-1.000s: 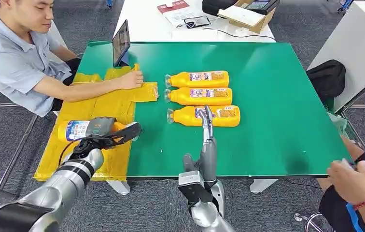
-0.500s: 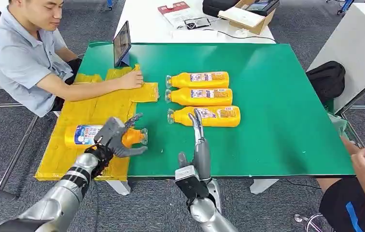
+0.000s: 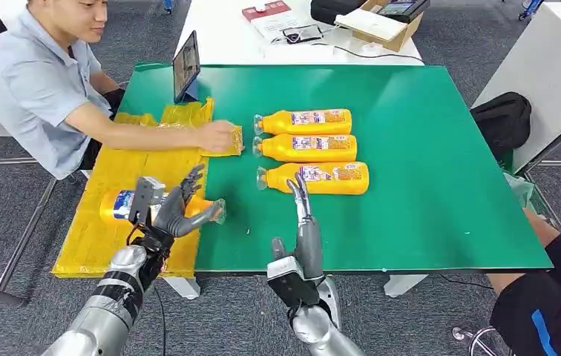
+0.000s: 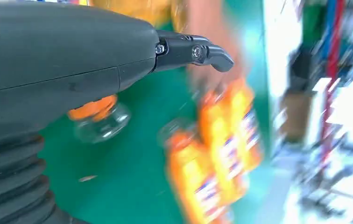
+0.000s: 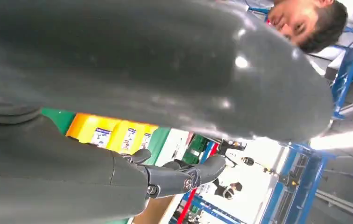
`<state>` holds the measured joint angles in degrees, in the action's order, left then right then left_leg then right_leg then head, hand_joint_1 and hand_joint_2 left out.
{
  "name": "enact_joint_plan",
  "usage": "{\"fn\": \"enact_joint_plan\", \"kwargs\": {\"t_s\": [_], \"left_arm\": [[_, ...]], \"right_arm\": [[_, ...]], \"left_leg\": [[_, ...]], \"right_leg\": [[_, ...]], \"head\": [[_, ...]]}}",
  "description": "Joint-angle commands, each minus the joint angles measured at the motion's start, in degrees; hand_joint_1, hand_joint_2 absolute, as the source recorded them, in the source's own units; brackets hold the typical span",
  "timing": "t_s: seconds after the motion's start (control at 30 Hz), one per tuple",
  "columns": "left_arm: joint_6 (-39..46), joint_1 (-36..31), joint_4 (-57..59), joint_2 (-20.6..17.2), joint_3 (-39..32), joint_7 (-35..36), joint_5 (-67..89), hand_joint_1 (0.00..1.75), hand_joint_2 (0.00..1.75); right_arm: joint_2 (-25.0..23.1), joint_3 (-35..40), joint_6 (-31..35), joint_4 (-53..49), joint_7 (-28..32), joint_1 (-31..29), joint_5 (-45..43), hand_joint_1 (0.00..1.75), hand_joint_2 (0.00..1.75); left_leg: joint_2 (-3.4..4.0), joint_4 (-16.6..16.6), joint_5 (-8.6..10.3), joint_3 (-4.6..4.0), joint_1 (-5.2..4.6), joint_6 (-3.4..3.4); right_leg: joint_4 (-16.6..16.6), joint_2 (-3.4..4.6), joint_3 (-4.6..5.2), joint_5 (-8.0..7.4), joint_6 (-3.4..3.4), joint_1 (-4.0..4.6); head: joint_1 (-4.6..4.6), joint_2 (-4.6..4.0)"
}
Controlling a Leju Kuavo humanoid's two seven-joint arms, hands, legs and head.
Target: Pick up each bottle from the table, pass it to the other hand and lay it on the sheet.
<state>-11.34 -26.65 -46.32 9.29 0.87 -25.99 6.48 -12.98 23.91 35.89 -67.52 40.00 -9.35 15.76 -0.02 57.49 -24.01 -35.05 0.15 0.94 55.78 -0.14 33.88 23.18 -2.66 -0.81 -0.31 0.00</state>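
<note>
An orange bottle (image 3: 118, 205) with a blue-white label lies on the yellow sheet (image 3: 144, 167), its clear cap (image 3: 219, 211) reaching over the green table (image 3: 426, 163). My left hand (image 3: 168, 210) hovers just over it with fingers spread, holding nothing. In the left wrist view the bottle's neck (image 4: 99, 122) shows beneath the grey hand cover. Three more orange bottles (image 3: 315, 178) (image 3: 305, 147) (image 3: 303, 121) lie side by side mid-table. My right hand (image 3: 303, 222) is held high above the table, fingers tilted upward and empty.
A seated person at the left presses a hand (image 3: 218, 137) on the sheet's far corner. A tablet (image 3: 186, 67) stands at the table's back left. A black bag (image 3: 504, 119) sits off the right edge, and another person (image 3: 559, 297) is at the right front.
My left hand rose with fingers spread. My right hand sank a little. The person's hand slid right along the sheet.
</note>
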Motion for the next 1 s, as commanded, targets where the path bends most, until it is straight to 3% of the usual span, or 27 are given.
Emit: {"fn": "enact_joint_plan", "kwargs": {"t_s": [0.03,0.13,0.17,0.3,0.43,0.77,1.0], "left_arm": [[11.26,5.81,-21.28,2.66,4.58,-3.05,-8.34,0.00,1.75],[13.32,7.16,-25.89,2.80,5.42,-4.33,-10.31,0.00,1.75],[26.82,13.07,-38.24,3.74,4.64,-6.69,-12.66,0.00,1.75],[42.69,15.96,-41.10,3.51,3.99,-8.31,-2.89,0.00,1.75],[43.00,16.55,-41.42,3.07,4.50,-8.29,-2.89,0.00,1.75],[42.76,20.00,-44.38,2.45,5.13,-6.37,-2.89,0.00,1.75],[43.16,19.52,-44.73,2.78,5.02,-5.23,-1.45,0.00,1.75]], "right_arm": [[0.90,-1.87,0.05,2.88,-0.36,-1.56,3.14,0.00,0.00],[2.35,-1.32,-0.05,3.80,-2.38,-3.20,6.79,0.00,0.00],[11.35,-3.10,1.27,8.18,-17.19,-10.11,32.57,0.00,1.75],[14.74,-5.59,-4.64,17.64,-26.67,-15.19,40.98,0.00,1.75],[14.62,-6.56,-4.16,20.59,-25.20,-16.46,40.83,0.00,1.75],[13.56,-5.98,-6.49,29.78,-33.74,-18.75,47.90,0.00,1.75],[13.47,-5.28,-12.68,35.09,-39.27,-20.22,52.17,0.00,1.75]], "left_leg": [[-0.03,0.00,-0.05,0.05,0.03,-0.02],[-0.05,0.03,-0.12,0.16,0.05,-0.03],[-0.03,0.05,-0.06,-0.05,0.05,-0.02],[0.04,0.00,-0.10,0.12,-0.01,0.00],[-0.03,0.00,-0.04,0.04,-0.03,0.00],[-0.02,0.04,-0.26,0.40,0.03,-0.06],[-0.13,0.01,-0.03,-0.07,-0.01,0.01]], "right_leg": [[-0.02,-0.03,-0.08,0.05,0.04,0.03],[0.00,-0.05,-0.20,0.12,0.08,0.05],[0.00,-0.03,-0.01,0.05,0.06,0.05],[-0.08,0.05,-0.19,0.04,0.06,0.01],[-0.07,-0.03,-0.11,0.01,0.03,-0.02],[-0.01,-0.03,-0.43,0.19,0.15,0.06],[-0.04,-0.15,-0.02,-0.01,0.00,0.00]], "head": [[-0.02,0.00],[-0.02,0.00],[-0.02,0.00],[0.00,0.00],[-0.02,0.00],[-0.02,0.00],[-0.02,0.00]]}}
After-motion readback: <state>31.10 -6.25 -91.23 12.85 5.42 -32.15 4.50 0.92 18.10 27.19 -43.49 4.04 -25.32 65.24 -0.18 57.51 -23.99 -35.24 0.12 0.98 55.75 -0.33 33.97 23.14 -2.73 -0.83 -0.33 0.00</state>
